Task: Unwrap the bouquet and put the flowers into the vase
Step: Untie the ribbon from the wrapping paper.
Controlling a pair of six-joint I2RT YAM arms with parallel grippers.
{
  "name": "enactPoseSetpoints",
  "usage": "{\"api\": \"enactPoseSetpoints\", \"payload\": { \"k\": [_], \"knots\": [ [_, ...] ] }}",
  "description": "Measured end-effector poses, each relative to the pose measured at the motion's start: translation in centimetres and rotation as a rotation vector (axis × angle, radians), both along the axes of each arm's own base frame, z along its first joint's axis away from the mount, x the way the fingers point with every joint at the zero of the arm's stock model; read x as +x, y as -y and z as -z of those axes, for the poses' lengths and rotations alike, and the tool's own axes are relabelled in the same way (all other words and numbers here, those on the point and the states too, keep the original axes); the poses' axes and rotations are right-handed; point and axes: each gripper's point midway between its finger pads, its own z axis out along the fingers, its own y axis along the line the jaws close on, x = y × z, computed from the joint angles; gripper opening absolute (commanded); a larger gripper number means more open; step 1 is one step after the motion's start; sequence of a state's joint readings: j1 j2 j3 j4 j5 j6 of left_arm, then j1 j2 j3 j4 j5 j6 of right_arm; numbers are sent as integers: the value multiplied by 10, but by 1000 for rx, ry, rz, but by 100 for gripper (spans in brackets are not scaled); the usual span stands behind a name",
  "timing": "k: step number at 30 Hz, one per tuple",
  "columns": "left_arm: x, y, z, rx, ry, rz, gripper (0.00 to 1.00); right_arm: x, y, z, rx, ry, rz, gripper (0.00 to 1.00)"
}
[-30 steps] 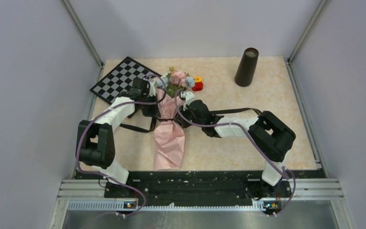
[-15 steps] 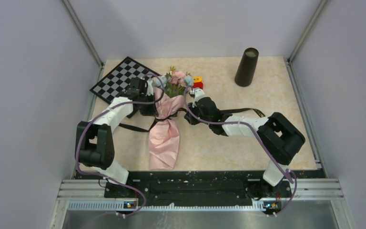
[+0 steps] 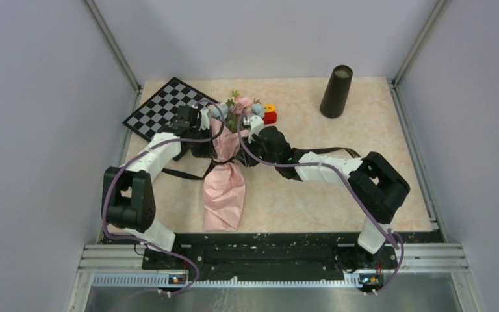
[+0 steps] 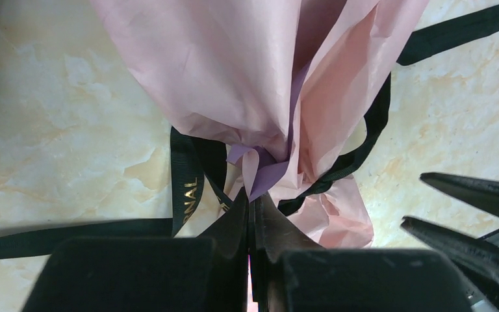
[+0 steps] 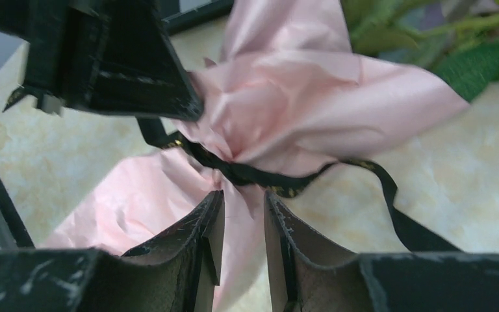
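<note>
The bouquet (image 3: 224, 185) lies on the table, a pink paper cone with its tail toward me. Its flowers (image 3: 240, 107), pink, white and blue, stick out at the far end. A black gold-lettered ribbon (image 4: 185, 188) still loops loosely round the cone's pinched waist (image 5: 253, 174). From the left, my left gripper (image 4: 255, 203) is shut on a fold of pink and lilac paper at that waist. From the right, my right gripper (image 5: 243, 198) stands open, jaws slightly apart just short of the ribbon, with pink paper showing behind the gap. The dark vase (image 3: 336, 91) stands upright at the back right.
A checkered board (image 3: 166, 107) lies at the back left, close behind the left wrist. A red-and-yellow toy block (image 3: 269, 115) sits just right of the flower heads. Loose ribbon tails trail left (image 3: 182, 174) and right (image 3: 328, 151) over the table.
My right gripper has gone from shut to open; it swung out to the right, then came back to the bouquet's waist. The bouquet's tail shifted slightly left. The left gripper stayed shut.
</note>
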State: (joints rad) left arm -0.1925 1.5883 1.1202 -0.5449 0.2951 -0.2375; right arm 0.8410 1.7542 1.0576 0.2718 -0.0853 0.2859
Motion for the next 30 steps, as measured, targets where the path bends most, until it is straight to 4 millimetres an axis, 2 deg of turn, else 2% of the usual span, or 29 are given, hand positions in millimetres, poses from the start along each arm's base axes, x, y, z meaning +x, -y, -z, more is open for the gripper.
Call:
{"api": "enactPoseSetpoints", "payload": {
  "k": [5,9,16,30],
  "knots": [
    [0,1,-2,-8,4,4,0,4,-31,-13,9,42,-49,30],
    [-1,2,-3,-11,5,6,0,4,-41,-3,-21,34,-69,29],
    [-1,2,-3,-14,5,8,0,-2,-41,23,-79,-13,-87,27],
    [-2,4,-4,-24,3,14,0,-1,-44,29,-90,-25,-91,25]
  ]
}}
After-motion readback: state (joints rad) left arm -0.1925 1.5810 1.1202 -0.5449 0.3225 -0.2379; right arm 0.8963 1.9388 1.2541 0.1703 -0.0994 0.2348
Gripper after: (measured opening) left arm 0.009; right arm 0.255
